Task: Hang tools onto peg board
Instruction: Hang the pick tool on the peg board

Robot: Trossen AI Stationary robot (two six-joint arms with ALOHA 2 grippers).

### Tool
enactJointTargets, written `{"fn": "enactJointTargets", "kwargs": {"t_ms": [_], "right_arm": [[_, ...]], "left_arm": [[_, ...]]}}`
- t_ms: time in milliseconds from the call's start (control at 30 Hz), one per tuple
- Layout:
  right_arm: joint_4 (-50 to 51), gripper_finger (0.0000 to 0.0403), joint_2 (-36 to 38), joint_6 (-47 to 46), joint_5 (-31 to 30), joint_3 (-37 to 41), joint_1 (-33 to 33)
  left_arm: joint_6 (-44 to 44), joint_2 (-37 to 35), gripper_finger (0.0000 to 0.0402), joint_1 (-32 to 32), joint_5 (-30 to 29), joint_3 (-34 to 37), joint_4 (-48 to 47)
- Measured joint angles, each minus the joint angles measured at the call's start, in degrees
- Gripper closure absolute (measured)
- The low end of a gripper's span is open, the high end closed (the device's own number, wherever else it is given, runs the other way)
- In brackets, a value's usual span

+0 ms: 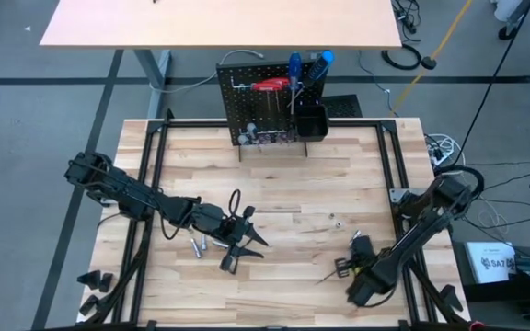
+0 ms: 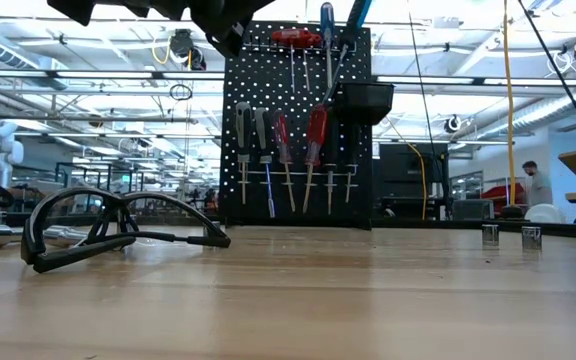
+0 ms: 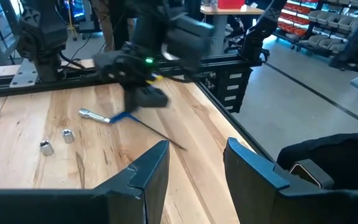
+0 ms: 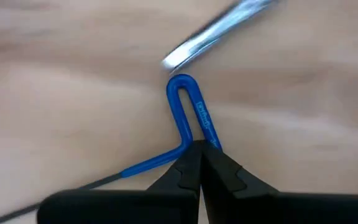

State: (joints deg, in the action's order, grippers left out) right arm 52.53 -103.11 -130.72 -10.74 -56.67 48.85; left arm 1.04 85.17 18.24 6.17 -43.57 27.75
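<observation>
The right tool (image 4: 199,163) sat low over the front right part of the desk (image 1: 293,184), its fingers pressed together on the blue looped handle of a hex key (image 4: 188,115). The key's thin dark shaft ran away across the wood, and the key lay flat on the desk surface as far as the wrist view showed. A silver bit (image 4: 219,31) lay just beyond the blue loop, blurred.

The left tool (image 1: 237,241) rested over the front left part of the desk, its fingers (image 3: 151,171) spread apart with nothing between them. Just beside it on the desk lay a few small silver bits (image 1: 201,245), and a black wire loop (image 1: 236,200) sat near its far side. Two more small silver bits (image 3: 55,140) lay on the wood between the two arms.

The peg board (image 1: 260,110) stood upright at the far edge of the desk, well apart from both tools. Screwdrivers with red (image 2: 316,130), blue and grey handles hung on its hooks, a red T-handle tool (image 1: 270,85) hung near its top, and a small black bin (image 1: 310,120) was fixed to its right side.
</observation>
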Motion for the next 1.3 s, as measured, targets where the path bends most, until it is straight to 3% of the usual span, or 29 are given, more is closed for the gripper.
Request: {"fn": "enactJointTargets", "kwargs": {"t_ms": [233, 500, 667, 833, 1100, 1300], "right_arm": [[-1.9, 0.0403, -8.9, 4.4, -6.2, -13.6, -3.9], [-6.2, 0.0403, -15.5, 16.5, -14.7, -19.6, -11.2], [-10.1, 0.0403, -15.8, 24.3, -22.1, -19.6, -15.9], [-14.5, 0.0402, -15.8, 33.1, -22.9, -19.6, -20.3], [-17.8, 0.0402, -12.2, 44.9, -22.7, -19.6, -22.1], [-16.0, 0.0402, -9.1, 47.8, -25.1, -19.6, -21.4]], "left_arm": [[0.1, 0.0, 0.0247, -0.1, 0.0, 0.0, 0.2], [6.3, 0.0, 0.0247, -0.1, 0.0, 0.0, -1.0], [15.7, 1.1, 0.0247, 0.7, -1.5, 0.0, -5.9], [25.2, 7.0, 0.0247, 1.6, -7.3, 0.1, -7.4], [23.2, 15.4, 0.0247, 4.7, -10.0, 0.1, -7.6], [17.9, 16.0, 0.0247, 7.9, -10.0, 0.1, -7.5]]}}
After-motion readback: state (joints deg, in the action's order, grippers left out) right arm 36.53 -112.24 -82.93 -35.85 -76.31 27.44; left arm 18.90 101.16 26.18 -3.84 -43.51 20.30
